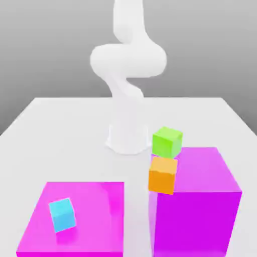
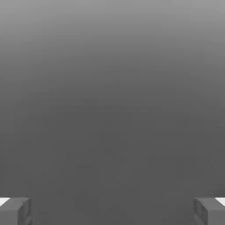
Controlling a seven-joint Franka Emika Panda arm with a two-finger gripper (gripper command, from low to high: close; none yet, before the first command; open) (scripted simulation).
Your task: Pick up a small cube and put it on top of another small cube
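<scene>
No lettering, label, brand mark, numeral or sign can be read on any surface. The faces of the green cube (image 1: 167, 141), orange cube (image 1: 163, 174) and cyan cube (image 1: 62, 215) are plain colour, as are the magenta blocks (image 1: 196, 201) and the white table (image 1: 65, 130); any finer marking, if present, appears too small to tell.

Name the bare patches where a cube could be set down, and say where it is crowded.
Free: the flat pad beside the cyan cube; the tall block top; the table around the arm base. Crowded: where the green cube and orange cube meet the block.
</scene>
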